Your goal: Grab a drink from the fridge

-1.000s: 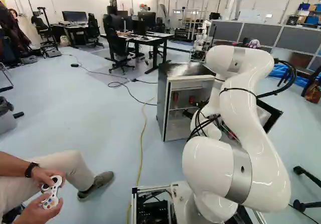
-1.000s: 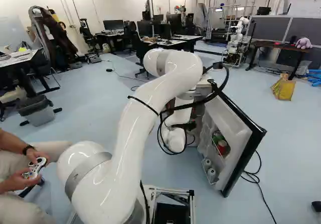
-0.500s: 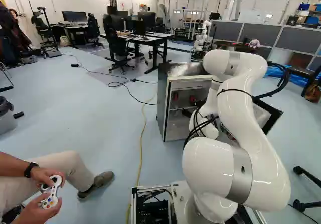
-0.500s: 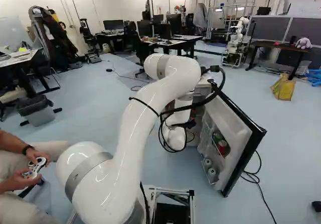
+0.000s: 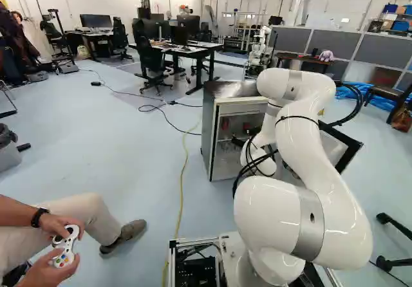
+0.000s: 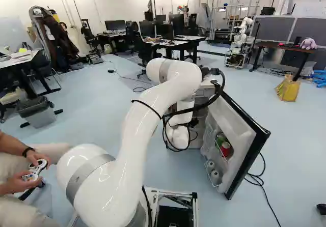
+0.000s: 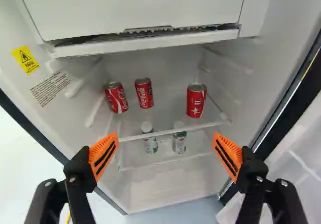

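- Black fingers (image 7: 80,170) with orange rubbery pads: released, spread wide, nothing between them, facing into the boxy white-lined fridge (image 5: 217,148).
- Three red cylindrical metal cans (image 7: 146,93) upright on the clear shelf (image 7: 168,132); two near each other, one apart.
- Two small pale-topped containers (image 7: 150,144) one level below.
- White, black-edged door (image 6: 237,130) open, another red can (image 6: 225,147) in its rack.

Stands on the floor as a low fridge (image 5: 209,139), dark-sided, white inside, door (image 6: 230,119) swung wide. Holds three red cans upright on a clear shelf (image 7: 170,109): one (image 7: 116,97) near another (image 7: 144,93), with a third (image 7: 196,101) farther toward the door side. Shows two white-topped drinks (image 7: 179,139) below, side by side. Carries a red can (image 6: 225,148) beside something green in the door.
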You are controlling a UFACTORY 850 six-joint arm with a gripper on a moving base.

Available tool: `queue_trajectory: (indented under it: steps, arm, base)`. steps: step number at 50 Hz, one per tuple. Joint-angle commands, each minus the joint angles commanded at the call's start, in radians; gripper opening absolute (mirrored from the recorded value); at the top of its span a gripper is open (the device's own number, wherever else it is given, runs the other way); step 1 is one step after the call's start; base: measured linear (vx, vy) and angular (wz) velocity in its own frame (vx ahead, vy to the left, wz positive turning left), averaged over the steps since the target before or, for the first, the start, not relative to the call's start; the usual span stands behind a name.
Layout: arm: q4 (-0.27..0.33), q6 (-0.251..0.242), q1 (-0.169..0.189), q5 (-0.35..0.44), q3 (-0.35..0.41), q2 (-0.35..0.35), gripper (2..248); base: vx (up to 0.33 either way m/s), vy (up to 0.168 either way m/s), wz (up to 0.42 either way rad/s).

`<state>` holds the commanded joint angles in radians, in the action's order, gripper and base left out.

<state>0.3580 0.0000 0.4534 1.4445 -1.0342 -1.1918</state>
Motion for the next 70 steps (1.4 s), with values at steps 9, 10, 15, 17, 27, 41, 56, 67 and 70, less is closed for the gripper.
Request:
queue_trajectory:
  steps: [9,10,15,17,27,41,56,67,70]
  arm:
    - [-0.019,0.000,-0.013,0.000,-0.029,-0.015,247]
    - [-0.021,0.000,-0.015,0.000,-0.032,-0.016,247]
    - [-0.032,0.000,-0.023,0.000,-0.048,-0.024,247]
    - [-0.036,0.000,-0.026,0.000,-0.055,-0.027,247]
    - [-0.058,0.000,-0.038,0.000,-0.089,-0.045,247]
    - [-0.088,0.000,-0.048,-0.011,-0.146,-0.074,247]
    - [-0.121,0.000,-0.059,-0.035,-0.211,-0.108,247]
    - [-0.145,0.000,-0.065,-0.056,-0.259,-0.134,247]
    - [-0.152,0.000,-0.066,-0.062,-0.271,-0.140,247]
  base:
    - [0.000,0.000,0.000]
    - [0.000,0.000,0.000]
    - [0.000,0.000,0.000]
    - [0.000,0.000,0.000]
    - [0.000,0.000,0.000]
    - [0.000,0.000,0.000]
    - [0.000,0.000,0.000]
    - [0.000,0.000,0.000]
    - [0.000,0.000,0.000]
